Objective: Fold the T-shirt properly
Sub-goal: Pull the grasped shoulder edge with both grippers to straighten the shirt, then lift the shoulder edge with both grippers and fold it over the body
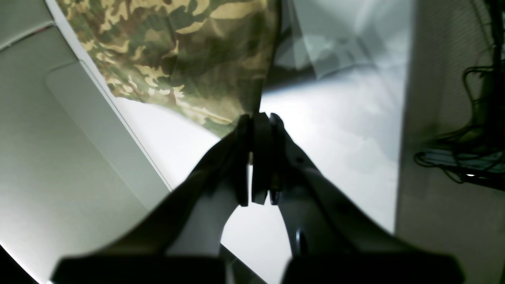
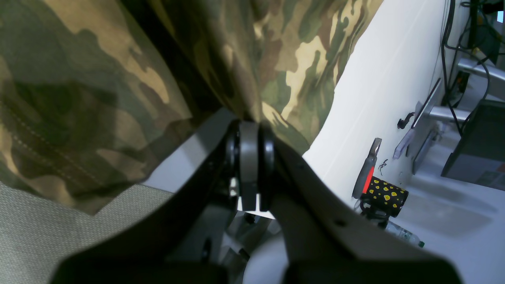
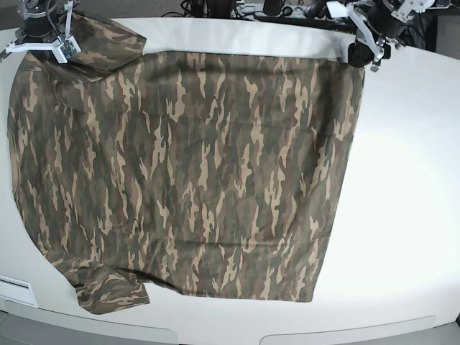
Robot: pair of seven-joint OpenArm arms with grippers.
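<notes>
Across the white rounded table lies the short-sleeved cloth T-shirt in brown, tan and dark green woodland camouflage, spread nearly flat and covering most of the table's surface on the base view's left and middle; a bare white stretch of table remains beside the shirt on that view's right; one sleeve lies at the shirt's near corner by the table's front edge, the other at its far corner.

At the shirt's far corner on the base view's right, the left gripper is clenched on the cloth; its wrist view shows the dark fingers pressed together with the shirt's edge pinched between the tips and the fabric rising from them; the table shows pale and glossy beyond the shirt.

At the shirt's other far corner, by the sleeve, the right gripper is likewise clamped on the fabric; its wrist view shows the jaws closed on the camouflage cloth; well off from the shirt in that view stands a black mug with yellow spots, a red-and-grey tool sticking out of it.
</notes>
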